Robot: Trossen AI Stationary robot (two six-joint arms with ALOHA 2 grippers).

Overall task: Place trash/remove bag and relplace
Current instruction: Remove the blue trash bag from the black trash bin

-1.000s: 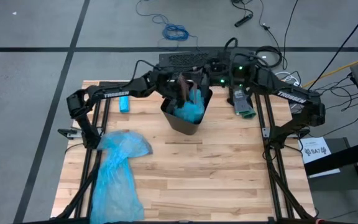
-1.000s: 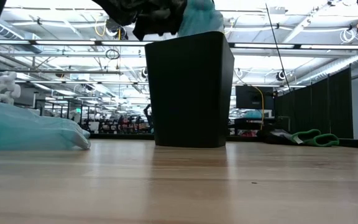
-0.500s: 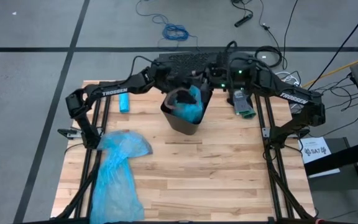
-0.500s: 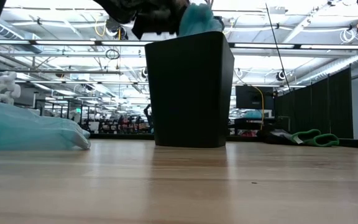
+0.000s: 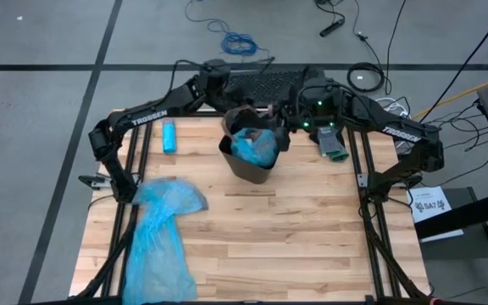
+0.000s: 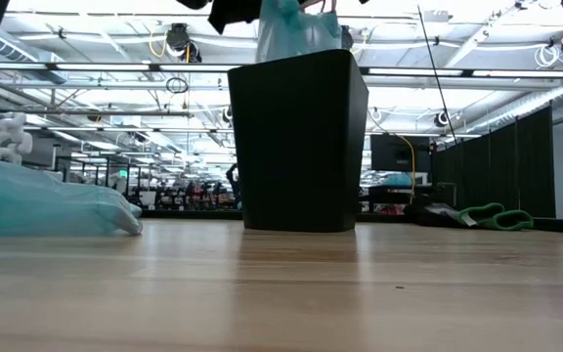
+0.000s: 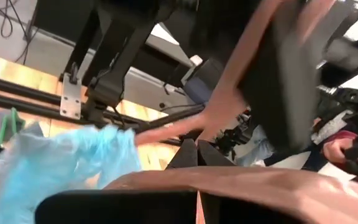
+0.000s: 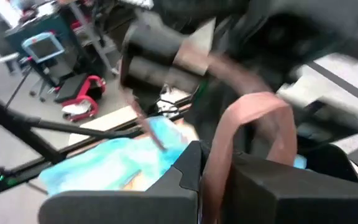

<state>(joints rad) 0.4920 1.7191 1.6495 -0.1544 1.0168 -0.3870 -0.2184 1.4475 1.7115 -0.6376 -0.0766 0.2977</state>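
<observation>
Bag (image 5: 255, 146) of light-blue plastic sits in the black bin (image 5: 246, 166), bunched up and rising above the rim; in the low view its top (image 6: 296, 29) stands up above the bin (image 6: 297, 142), so its long axis runs roughly upright. The bin stands upright near the far edge of the wooden table (image 5: 269, 237), about midway across it.

Both arms reach in over the bin from opposite sides. The left gripper (image 5: 242, 117) comes from the far left, its arm stretched across the table's far edge, and hangs at the bin's far-left rim. The right gripper (image 5: 282, 127) comes from the right and sits at the bin's right rim. Both have their fingers closed; each wrist view shows a brownish strap-like band (image 7: 241, 81) (image 8: 238, 143) close to the fingers and blue plastic (image 7: 61, 165) (image 8: 117, 165) beyond, but whether the fingers pinch the bag cannot be told.

A second blue bag (image 5: 158, 233), empty and crumpled, lies stretched out on the table's left side, its length running from mid-table toward the near edge. A small blue oblong object (image 5: 169, 137) lies near the far left corner. A green-and-grey tool (image 5: 330, 142) lies to the right of the bin.
</observation>
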